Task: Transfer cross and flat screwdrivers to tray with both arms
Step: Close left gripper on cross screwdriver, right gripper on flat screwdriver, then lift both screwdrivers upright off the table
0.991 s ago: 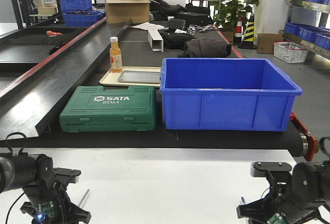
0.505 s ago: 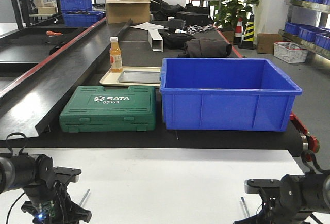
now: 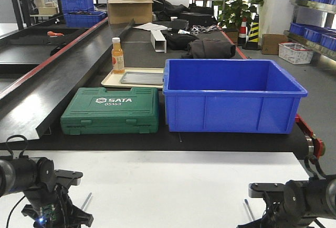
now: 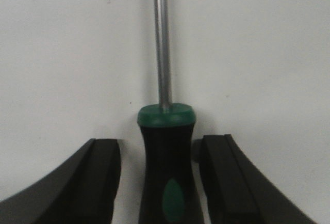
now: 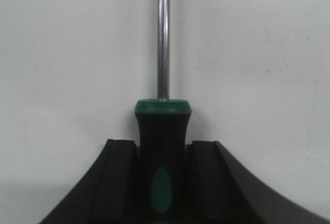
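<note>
**Both claws at the screwdrivers, only one actually gripping**

L claw (image 4: pixel 161 146) is spread apart around the left screwdriver (image 4: pixel 166 131). The black handle w/ green collar sits between the fingers (image 4: pixel 100 177). There's a clear gap on one side. The other finger is right up against the handle, but I can't tell if it's touching. The shaft runs straight out ahead of the claw across the white desk (image 3: pixel 168 180).

R claw (image 5: pixel 162 149) is clamped on the right screwdriver (image 5: pixel 162 126). Both fingers are tight on the handle just behind the green collar, and the shaft points straight ahead too.

The grey tray (image 3: pixel 142 77) is well ahead of both claws, up on the dark belt (image 3: pixel 142 54) past the desk edge, sitting in a beige tray (image 3: pixel 110 82). A green SATA case (image 3: pixel 111 111) lies between my L claw and the tray. A big blue bin (image 3: pixel 231 94) is ahead of the R claw, just beside the tray. An orange bottle (image 3: pixel 118 54) stands upright on the beige tray.
</note>
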